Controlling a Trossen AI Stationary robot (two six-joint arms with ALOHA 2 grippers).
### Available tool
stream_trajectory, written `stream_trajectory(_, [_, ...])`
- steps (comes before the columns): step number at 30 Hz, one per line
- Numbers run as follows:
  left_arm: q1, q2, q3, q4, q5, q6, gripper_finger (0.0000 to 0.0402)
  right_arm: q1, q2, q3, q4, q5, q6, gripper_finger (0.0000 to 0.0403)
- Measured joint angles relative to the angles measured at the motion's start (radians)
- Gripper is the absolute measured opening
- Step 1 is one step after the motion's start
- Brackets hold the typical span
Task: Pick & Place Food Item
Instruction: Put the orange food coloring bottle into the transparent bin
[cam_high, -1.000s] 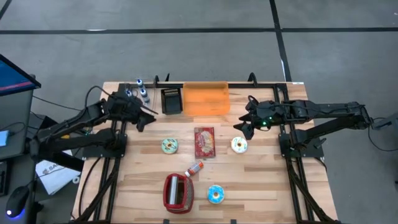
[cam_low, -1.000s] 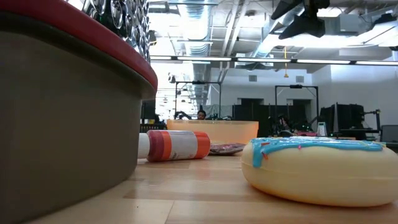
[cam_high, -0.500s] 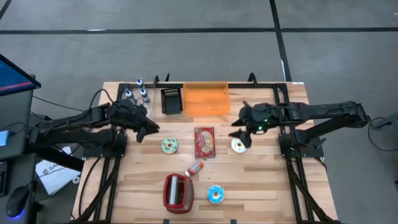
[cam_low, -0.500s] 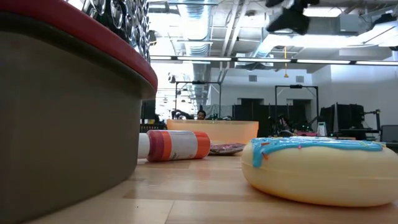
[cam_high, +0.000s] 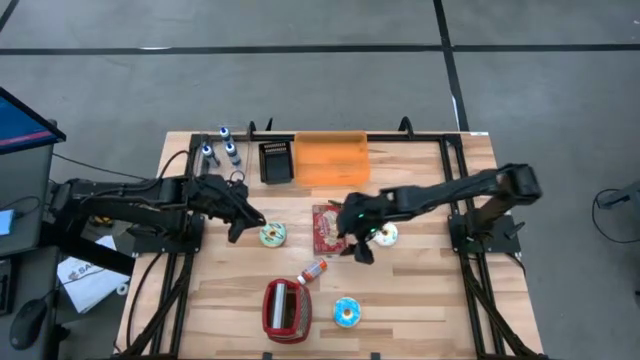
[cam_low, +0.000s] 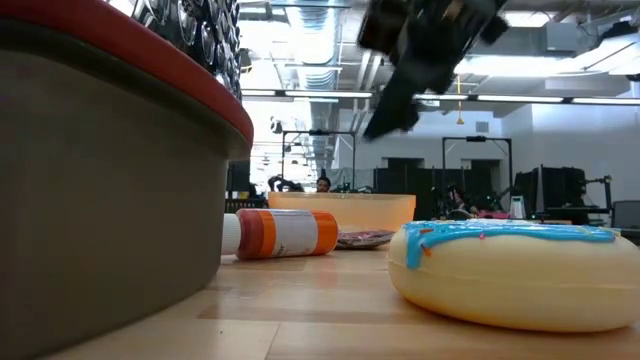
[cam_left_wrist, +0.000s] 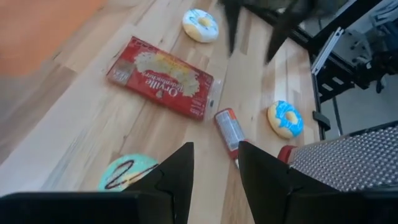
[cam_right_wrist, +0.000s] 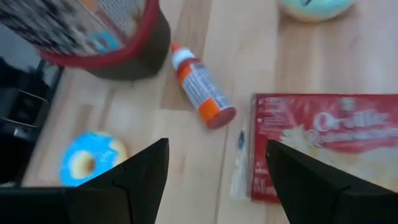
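Note:
A red popcorn packet (cam_high: 328, 228) lies flat at the table's middle. A green-iced donut (cam_high: 272, 234) lies to its left and a white-iced donut (cam_high: 388, 234) to its right. A blue-iced donut (cam_high: 347, 312) and an orange bottle (cam_high: 314, 271) lie nearer the front edge. My left gripper (cam_high: 243, 222) hangs open just left of the green donut (cam_left_wrist: 127, 174), touching nothing. My right gripper (cam_high: 356, 245) hangs open above the packet's near right corner (cam_right_wrist: 261, 180), with nothing between its fingers.
A red-rimmed basket (cam_high: 286, 307) stands near the front edge beside the blue donut. An orange bin (cam_high: 330, 160), a black rack (cam_high: 275, 162) and small bottles (cam_high: 220, 145) line the far edge. Bare wood shows at the front right (cam_high: 430, 300).
My right gripper has swung from beside the white donut toward the table's left and near edge, dropping and rolling, and is now over the packet's near right corner. My left gripper has moved toward the near edge, nearing the green donut. No object has moved.

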Motion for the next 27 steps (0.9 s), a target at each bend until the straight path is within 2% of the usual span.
stream_trajectory(5, [-0.011, -0.007, 0.0, 0.001, -0.008, -0.013, 0.0121, 0.001, 0.143, 0.012, 0.066, -0.047, -0.051, 0.0258])
stream_trajectory(9, [-0.018, -0.009, 0.0, 0.002, -0.008, -0.019, 0.0121, 0.02, 0.204, 0.06, 0.101, -0.05, -0.114, 0.0258])
stream_trajectory(14, [-0.027, -0.013, 0.0, -0.001, -0.007, -0.02, 0.0121, 0.065, 0.231, 0.093, 0.165, -0.037, -0.261, 0.0258])
stream_trajectory(19, [-0.036, -0.013, 0.0, -0.001, -0.007, -0.026, 0.0121, 0.102, 0.23, 0.093, 0.234, 0.059, -0.376, 0.0258])
stream_trajectory(27, [-0.037, -0.013, 0.0, -0.003, -0.007, -0.028, 0.0121, 0.092, 0.312, 0.096, 0.29, 0.059, -0.435, 0.0258])
